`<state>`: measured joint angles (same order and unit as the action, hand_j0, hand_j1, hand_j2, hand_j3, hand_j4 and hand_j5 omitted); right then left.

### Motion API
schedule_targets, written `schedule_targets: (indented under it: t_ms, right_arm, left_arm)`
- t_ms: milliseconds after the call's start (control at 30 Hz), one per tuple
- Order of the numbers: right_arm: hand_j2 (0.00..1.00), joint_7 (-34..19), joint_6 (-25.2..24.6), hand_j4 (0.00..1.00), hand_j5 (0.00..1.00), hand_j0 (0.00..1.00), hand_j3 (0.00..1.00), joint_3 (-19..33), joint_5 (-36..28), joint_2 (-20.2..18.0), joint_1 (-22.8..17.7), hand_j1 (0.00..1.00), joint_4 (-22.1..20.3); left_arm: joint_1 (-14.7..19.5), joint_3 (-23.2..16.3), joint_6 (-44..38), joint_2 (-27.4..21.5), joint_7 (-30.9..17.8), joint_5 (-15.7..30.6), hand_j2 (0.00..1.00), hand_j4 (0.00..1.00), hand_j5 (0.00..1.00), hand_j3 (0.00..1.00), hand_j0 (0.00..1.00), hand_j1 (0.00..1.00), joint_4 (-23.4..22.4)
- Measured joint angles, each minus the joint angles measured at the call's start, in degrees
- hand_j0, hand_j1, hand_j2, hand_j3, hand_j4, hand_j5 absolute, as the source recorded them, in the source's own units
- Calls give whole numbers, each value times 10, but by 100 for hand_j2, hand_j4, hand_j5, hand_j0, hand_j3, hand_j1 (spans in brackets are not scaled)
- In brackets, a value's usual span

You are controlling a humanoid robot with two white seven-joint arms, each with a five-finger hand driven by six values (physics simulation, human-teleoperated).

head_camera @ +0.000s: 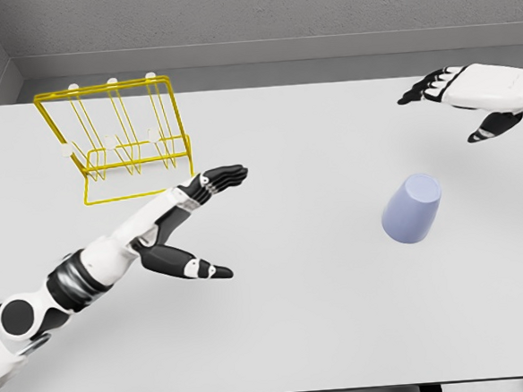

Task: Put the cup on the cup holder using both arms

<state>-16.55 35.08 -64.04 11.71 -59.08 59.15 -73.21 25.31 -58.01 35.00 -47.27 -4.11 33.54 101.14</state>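
Cup [412, 209] upside down on counter [306, 318] | yellow wire cup holder [118, 139] far left | left hand [192, 223] spread, empty | right hand [470, 96] spread, empty, beyond cup

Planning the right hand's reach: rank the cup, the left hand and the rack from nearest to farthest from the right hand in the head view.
Measured from the right hand, upper right of the table:
1. cup, standing upside down just below and left of it.
2. left hand, open, mid-table toward the left.
3. rack, yellow wire, far left near the back edge.
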Motion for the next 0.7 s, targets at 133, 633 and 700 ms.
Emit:
schedule_targets:
  t_ms: [133, 633, 700]
  right_arm:
    - [100, -4, 0, 100, 100, 100, 100, -1, 1, -1, -1, 100, -5]
    - [100, 5, 0, 100, 100, 100, 100, -3, 1, 5, -9, 100, -2]
    - [100, -2, 0, 100, 100, 100, 100, -8, -21, 4, -11, 100, 2]
  left_arm:
    - [-4, 9, -8, 3, -1, 14, 100, 100, 100, 100, 100, 100, 0]
    - [11, -1, -59, 23, 0, 55, 100, 100, 100, 100, 100, 100, 0]
    - [11, -3, -68, 23, 1, 59, 100, 100, 100, 100, 100, 100, 0]
